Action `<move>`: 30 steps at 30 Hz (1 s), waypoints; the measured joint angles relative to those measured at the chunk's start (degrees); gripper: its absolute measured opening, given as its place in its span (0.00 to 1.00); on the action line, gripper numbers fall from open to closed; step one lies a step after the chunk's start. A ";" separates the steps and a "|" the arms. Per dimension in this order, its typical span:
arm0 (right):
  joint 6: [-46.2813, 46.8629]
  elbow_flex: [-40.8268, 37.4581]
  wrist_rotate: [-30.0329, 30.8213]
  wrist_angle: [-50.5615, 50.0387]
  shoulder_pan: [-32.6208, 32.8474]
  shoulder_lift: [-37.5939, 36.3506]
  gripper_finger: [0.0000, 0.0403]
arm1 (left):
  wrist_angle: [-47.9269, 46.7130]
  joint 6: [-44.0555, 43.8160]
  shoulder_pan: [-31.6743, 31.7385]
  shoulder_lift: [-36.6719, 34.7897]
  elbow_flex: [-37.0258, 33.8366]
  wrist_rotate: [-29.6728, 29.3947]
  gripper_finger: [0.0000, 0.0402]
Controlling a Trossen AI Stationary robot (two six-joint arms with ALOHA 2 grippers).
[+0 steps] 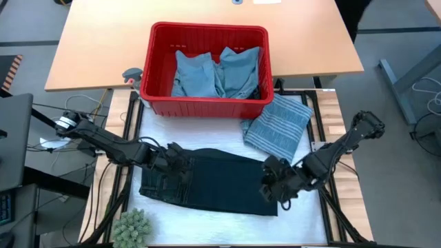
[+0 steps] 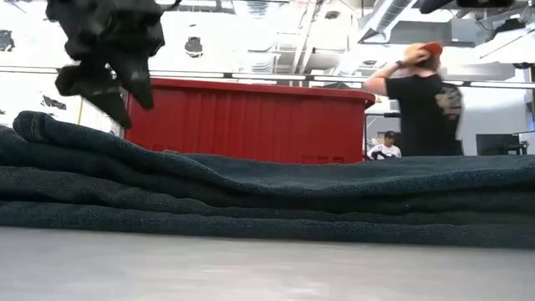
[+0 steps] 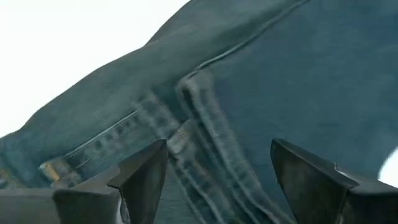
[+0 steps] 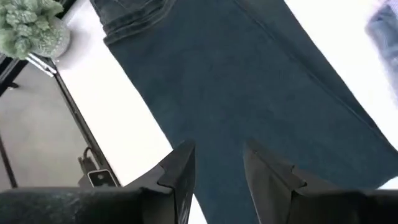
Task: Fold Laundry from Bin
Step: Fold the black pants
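right now the dark jeans [image 1: 207, 182] lie folded flat on the white table surface [image 1: 200, 127] just in front of the red bin [image 1: 204, 103], which serves as the landmark for everything else. inside the bin sit light blue garments [image 1: 217, 72], and a striped grey-blue cloth [image 1: 279, 124] lies just beside the bin's front right corner, just clear of the jeans' far edge.

the left gripper [image 3: 217, 171] hangs over the waistband end of the jeans, on the side left of the bin, its fingers spread wide apart with nothing between them. the right gripper [image 4: 217, 168] hovers over the opposite end of the jeans, fingers partly apart and empty, no denim pinched that i can see.

as a judgement, the jeans look mid-fold, with another fold or a smoothing pass likely next. risks: a finger could catch only the top layer of denim and peel the stack open, or a low pass could drag the whole pile toward the striped cloth and bunch it. a small green plant [image 1: 132, 227] sits well in front of the bin, near the jeans' left corner, and a wide sweep might knock it.
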 joint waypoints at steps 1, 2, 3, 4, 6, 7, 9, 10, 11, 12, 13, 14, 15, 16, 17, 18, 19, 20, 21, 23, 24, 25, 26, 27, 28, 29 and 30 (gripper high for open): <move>0.56 -0.01 0.28 0.03 0.55 0.49 0.40 | 0.34 -0.96 0.38 0.00 -0.76 -0.06 0.68; 0.90 -0.01 0.33 0.34 0.87 0.74 0.40 | 0.42 -1.75 0.86 0.00 -1.24 -0.50 0.68; 1.48 -0.01 0.49 0.45 1.17 0.95 0.40 | 0.43 -1.94 1.43 0.00 -1.65 -1.14 0.68; 1.88 -0.01 0.61 0.47 1.58 1.36 0.40 | -0.06 -1.68 1.95 0.01 -1.72 -1.82 0.68; 2.43 -0.01 1.29 0.79 1.80 1.86 0.40 | -0.06 1.03 3.08 0.51 -1.49 -3.68 0.68; 2.60 -0.01 1.48 0.81 2.15 2.11 0.40 | 0.10 2.79 3.57 0.91 -1.32 -4.72 0.68; 2.74 -0.01 1.79 0.94 2.27 2.53 0.40 | 1.28 7.39 4.21 1.70 -1.25 -6.95 0.68; 2.74 -0.01 2.05 1.03 2.36 2.60 0.40 | 2.71 10.09 4.58 2.24 -1.24 -7.93 0.68; 2.74 -0.01 2.31 1.11 2.47 2.74 0.40 | 4.12 13.23 4.89 3.07 -1.19 -8.35 0.68; 2.79 -0.01 2.39 1.23 2.49 2.85 0.40 | 5.20 16.04 5.17 3.84 -1.14 -8.18 0.68; 2.79 -0.01 2.38 1.38 2.50 2.89 0.40 | 5.82 18.62 5.32 4.53 -1.14 -7.36 0.68; 2.79 -0.01 2.30 1.46 2.62 2.95 0.40 | 6.57 21.18 5.35 5.37 -1.14 -6.23 0.68; 2.77 -0.01 2.10 1.40 2.79 2.95 0.40 | 7.85 23.41 5.34 6.03 -1.14 -4.90 0.68; 2.77 -0.01 2.04 1.47 2.93 2.97 0.40 | 8.75 25.49 5.27 6.72 -1.14 -3.80 0.68; 2.79 -0.01 2.06 1.55 3.12 3.01 0.40 | 9.07 27.48 5.15 7.40 -1.14 -2.98 0.68; 2.78 0.00 2.06 1.67 3.26 3.03 0.40 | 9.76 29.15 5.00 8.11 -1.14 -2.21 0.68; 2.77 -0.01 2.03 1.70 3.47 3.09 0.40 | 10.92 30.67 4.87 8.86 -1.14 -1.99 0.68; 2.79 0.00 1.97 1.68 3.68 3.16 0.40 | 11.60 31.90 4.85 9.61 -1.14 -2.00 0.68; 2.83 -0.01 1.93 1.76 3.84 3.17 0.40 | 11.55 32.79 4.87 10.21 -1.14 -2.01 0.68; 3.16 -0.01 1.93 2.18 3.98 3.17 0.40 | 11.67 33.50 5.04 11.48 -1.14 -1.84 0.68; 3.18 -0.01 1.89 2.41 4.00 3.17 0.40 | 11.63 33.99 5.09 11.99 -1.14 -1.58 0.68; 3.18 -0.01 1.73 2.60 4.00 3.17 0.40 | 11.66 34.48 5.09 12.43 -1.14 -0.93 0.68; 3.18 -0.01 1.71 2.69 4.08 3.19 0.40 | 12.04 34.81 5.17 12.73 -1.14 -0.25 0.68; 3.18 0.01 1.71 2.78 4.20 3.19 0.40 | 12.39 34.87 5.22 13.03 -1.14 0.55 0.67; 3.16 -0.01 1.74 2.91 4.28 3.19 0.40 | 12.32 34.84 5.35 13.13 -1.14 1.52 0.66; 3.15 -0.01 1.74 3.02 4.26 3.19 0.39 | 12.19 34.71 5.49 13.16 -1.14 2.25 0.64; 3.14 0.01 1.72 2.95 4.27 3.19 0.39 | 12.25 34.57 5.60 13.16 -1.14 2.59 0.61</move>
